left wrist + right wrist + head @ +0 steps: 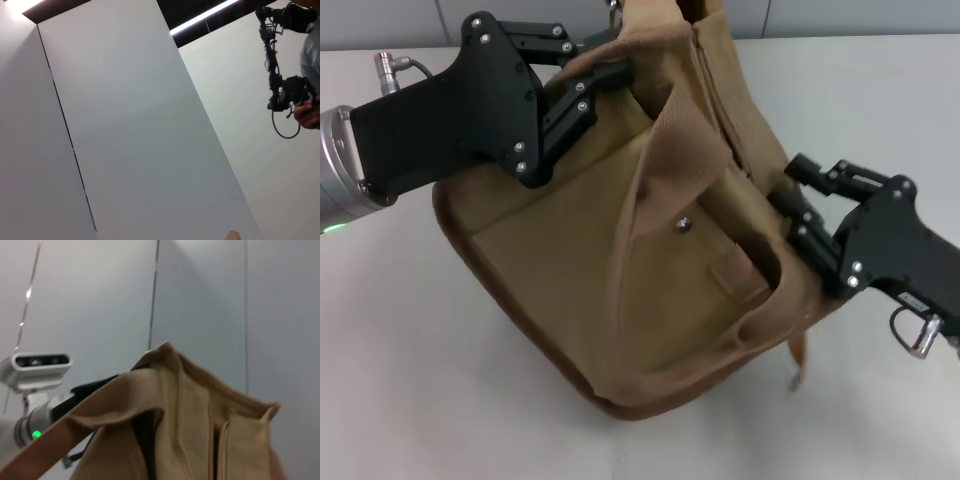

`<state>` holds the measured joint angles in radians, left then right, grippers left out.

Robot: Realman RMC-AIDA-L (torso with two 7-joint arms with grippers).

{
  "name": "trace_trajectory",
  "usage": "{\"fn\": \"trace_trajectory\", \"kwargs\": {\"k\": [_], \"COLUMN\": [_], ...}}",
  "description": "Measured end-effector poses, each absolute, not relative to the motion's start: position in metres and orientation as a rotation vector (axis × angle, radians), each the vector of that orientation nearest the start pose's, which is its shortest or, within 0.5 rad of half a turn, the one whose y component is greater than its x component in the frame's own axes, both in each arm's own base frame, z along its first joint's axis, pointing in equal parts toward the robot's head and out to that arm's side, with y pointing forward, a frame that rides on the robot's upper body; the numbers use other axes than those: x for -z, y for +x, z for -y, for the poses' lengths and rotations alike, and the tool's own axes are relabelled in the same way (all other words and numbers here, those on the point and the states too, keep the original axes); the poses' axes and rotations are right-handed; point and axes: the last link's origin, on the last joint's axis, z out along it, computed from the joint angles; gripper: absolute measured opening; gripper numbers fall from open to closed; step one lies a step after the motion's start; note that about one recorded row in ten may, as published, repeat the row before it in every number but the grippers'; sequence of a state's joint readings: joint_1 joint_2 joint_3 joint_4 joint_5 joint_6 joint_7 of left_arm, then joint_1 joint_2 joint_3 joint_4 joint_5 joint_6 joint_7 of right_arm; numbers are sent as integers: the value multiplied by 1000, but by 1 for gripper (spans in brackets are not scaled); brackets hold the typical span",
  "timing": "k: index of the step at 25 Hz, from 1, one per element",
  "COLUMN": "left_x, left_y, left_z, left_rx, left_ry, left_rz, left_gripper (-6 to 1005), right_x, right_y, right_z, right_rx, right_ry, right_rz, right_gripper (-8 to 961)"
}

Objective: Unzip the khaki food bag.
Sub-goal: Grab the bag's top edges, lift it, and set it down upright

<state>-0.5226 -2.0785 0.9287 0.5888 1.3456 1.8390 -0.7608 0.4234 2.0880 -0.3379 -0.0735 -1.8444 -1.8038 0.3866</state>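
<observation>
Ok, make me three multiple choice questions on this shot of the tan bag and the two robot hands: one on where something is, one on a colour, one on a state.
1. Where does the left hand meet the khaki food bag?
A. its upper edge on the robot's left
B. its brown base
C. its front snap

2. What colour is the trim along the base?
A. white
B. brown
C. blue

3. How does the bag stand on the white table?
A. flat and folded
B. tipped, held up by the left hand alone
C. upside down

Answers: 1 A, the black fingers pinch cloth there. 2 B, a brown edge runs round the bottom. 3 B, it leans, with the right hand at its other side.
</observation>
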Motion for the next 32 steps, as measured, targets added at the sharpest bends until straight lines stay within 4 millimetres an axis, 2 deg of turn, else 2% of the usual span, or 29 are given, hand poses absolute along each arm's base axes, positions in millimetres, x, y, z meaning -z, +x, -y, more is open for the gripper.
{"fn": "trace_trajectory", "kwargs": {"k": [8, 15, 32], "left_x": [-23, -23, -22], "left_y": [-184, -182, -177], "left_z": [-313, -313, -315], "left_rx": [1354, 1356, 1373], "left_ry": [-2392, -2393, -2399], "left_rz": [-380, -385, -401], "left_gripper": [91, 90, 90], "right_x": [41, 37, 49], "right_y": [265, 266, 260], "right_z": [-244, -232, -243], "right_rx": [-1200, -1235, -1182], "right_ry": [-2292, -2286, -2374], "right_rz": [-41, 15, 33], "right_gripper": [290, 289, 280]}}
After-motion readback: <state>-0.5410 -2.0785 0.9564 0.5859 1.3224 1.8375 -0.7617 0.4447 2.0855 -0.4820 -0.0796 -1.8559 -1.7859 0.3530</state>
